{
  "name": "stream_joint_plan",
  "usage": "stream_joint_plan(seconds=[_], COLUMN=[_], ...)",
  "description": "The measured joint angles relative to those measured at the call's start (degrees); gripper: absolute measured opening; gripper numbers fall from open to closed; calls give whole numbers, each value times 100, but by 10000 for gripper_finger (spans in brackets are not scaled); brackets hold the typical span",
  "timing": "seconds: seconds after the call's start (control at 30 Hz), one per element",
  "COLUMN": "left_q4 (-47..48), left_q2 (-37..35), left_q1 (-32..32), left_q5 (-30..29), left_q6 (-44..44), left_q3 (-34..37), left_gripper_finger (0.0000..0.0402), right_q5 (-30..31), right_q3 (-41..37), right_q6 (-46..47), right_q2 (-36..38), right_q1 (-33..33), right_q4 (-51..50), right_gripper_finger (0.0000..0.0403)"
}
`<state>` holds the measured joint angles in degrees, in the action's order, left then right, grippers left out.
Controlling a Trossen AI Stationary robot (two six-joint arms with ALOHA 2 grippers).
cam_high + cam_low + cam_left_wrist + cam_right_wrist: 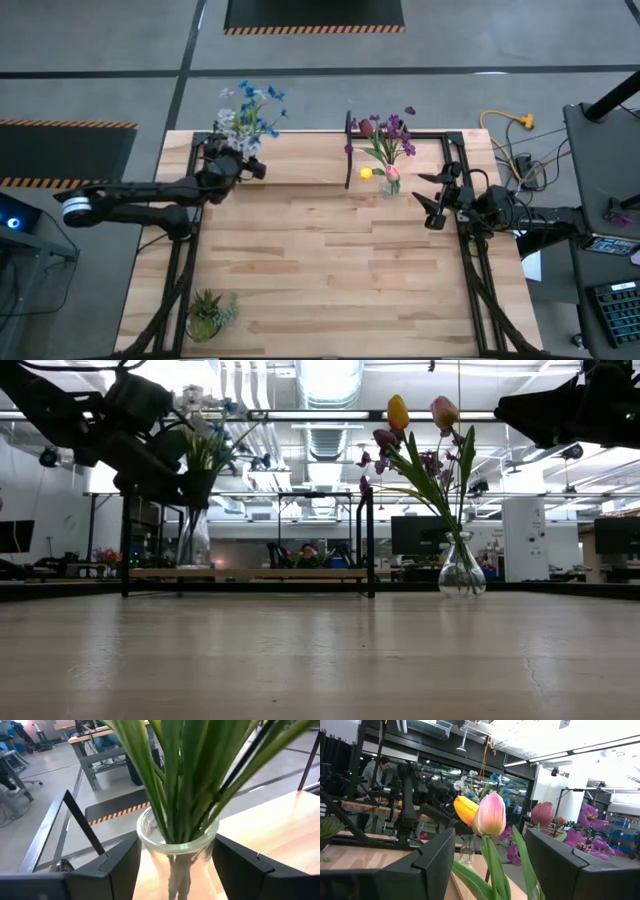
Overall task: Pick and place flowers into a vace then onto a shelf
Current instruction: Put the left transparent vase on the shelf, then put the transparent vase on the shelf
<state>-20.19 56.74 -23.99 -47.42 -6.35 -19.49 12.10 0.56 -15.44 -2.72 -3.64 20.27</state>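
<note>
Two clear glass vases: one with blue and white flowers upper left on the light wooden shelf, one with purple, pink and yellow flowers upper centre on the worktop. The left fingers stand apart on either side of the first clear glass vase, contact unclear; the high view shows one small spiky potted plant lower left. The right fingers stand open, empty, near the pink tulip.

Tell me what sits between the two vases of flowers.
In the high view, only the shelf plank and its black upright bracket lie between the blue-flower vase and the tulip vase.

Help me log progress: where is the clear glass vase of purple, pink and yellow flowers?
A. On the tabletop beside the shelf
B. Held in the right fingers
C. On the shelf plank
A: in the low view the clear glass vase stands on the wooden tabletop, beside the shelf.
</note>
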Motion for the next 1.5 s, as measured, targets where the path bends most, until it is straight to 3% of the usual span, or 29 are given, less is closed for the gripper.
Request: stream_joint_plan(seconds=[0.2,0.47,0.67,1.5], left_q4=[338,1242,1373,1632], left_q2=[-483,-997,-1301,-1467], left_q1=[-2,0,-2,-4], left_q5=[451,580,602,1531], left_q6=[30,-10,-31,138], left_q3=[0,0,0,0], left_gripper_finger=[219,219,219,219], right_q5=[0,-1,-1,0], right_q3=[2,2,2,2], right_q6=[0,0,0,0], right_q2=[0,0,0,0], right_q1=[-2,-1,0,0], right_q4=[0,2,4,7], right_gripper_finger=[233,233,233,233])
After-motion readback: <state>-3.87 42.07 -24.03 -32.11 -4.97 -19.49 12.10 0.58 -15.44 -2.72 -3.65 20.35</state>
